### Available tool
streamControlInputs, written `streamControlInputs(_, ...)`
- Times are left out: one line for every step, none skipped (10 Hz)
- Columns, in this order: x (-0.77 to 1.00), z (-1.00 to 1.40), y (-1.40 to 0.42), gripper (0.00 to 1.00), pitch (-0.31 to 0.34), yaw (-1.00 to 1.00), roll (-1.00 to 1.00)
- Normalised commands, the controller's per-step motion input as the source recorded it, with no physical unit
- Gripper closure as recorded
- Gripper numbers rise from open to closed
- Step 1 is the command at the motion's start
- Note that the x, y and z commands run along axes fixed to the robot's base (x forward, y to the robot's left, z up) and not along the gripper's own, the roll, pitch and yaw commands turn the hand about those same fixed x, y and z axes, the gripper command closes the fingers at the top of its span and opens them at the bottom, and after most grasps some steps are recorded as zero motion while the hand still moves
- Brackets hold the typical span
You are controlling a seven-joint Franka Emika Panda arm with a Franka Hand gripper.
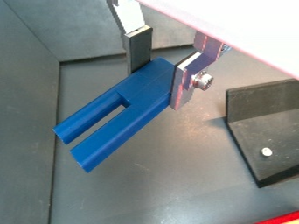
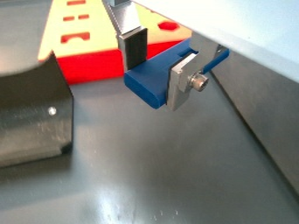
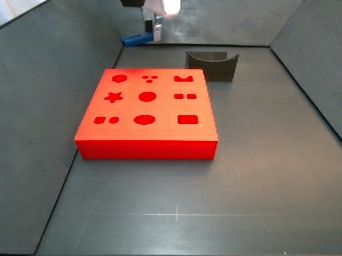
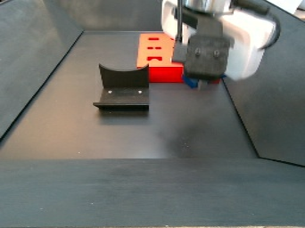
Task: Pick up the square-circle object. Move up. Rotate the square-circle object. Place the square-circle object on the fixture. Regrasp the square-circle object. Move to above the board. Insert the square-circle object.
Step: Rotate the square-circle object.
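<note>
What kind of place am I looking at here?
Probably a robot test cell: a bare grey walled bin. In it a red board with shaped cut-outs, a dark fixture, and a gripper holding a blue square-circle object.

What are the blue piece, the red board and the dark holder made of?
Square-circle object, held in the gripper by the back wall: probably plastic, evenly blue, matte. Board: likely plastic too, uniform bright red with clean cut-outs. Fixture: dark, faint sheen; metal or plastic, I can't tell.
</note>
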Motion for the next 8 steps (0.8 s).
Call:
streamControlInputs(-0.01,0.18,-0.05,1.00,0.098,0.02,0.10)
streamControlInputs(0.00,0.00,0.00,1.00,0.000,-1.00,0.00)
streamControlInputs(0.01,-0.05,0.01,1.00,-0.002,-1.00,0.00)
streamControlInputs(0.01,-0.04,0.02,1.00,-0.004,-1.00,0.00)
streamControlInputs(0.02,-0.03,0.02,1.00,-0.005,-1.00,0.00)
streamControlInputs(0.02,-0.02,0.02,1.00,-0.005,-1.00,-0.01)
streamControlInputs(0.02,-0.02,0.02,1.00,-0.006,-1.00,-0.01)
streamControlInputs(0.02,-0.02,0.02,1.00,-0.006,-1.00,-0.01)
